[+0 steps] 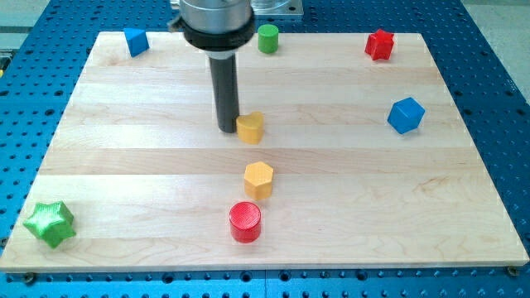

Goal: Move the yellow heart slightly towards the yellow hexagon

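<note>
eight small blocks lie on the pale wooden board (124, 165) in the single camera view, and their spread explains where i stand. my tip (229, 129), the lower end of the dark rod, rests on the board touching or almost touching the upper-left flank of the yellow heart-shaped block (251, 127); i cannot tell for certain whether contact is made. that side looks chosen because the yellow hexagonal block (258, 179) sits below the heart, toward the view's bottom, a clear gap apart, so a push from above and slightly left should, i judge, carry the heart down toward it. there is no claw on this arm, only the rod, so nothing opens or closes. just beneath the hexagon sits a red cylinder block (245, 221), close enough that an overlong push could crowd it. counting by kind: two yellow, two red (the cylinder and a red star-like block (379, 44) at top right), two blue (a blue cube (406, 115) at right, a blue block (136, 40) at top left) and two green (a green cylinder (267, 38) at top, a green star block (50, 223) at bottom left), which makes eight.
</note>
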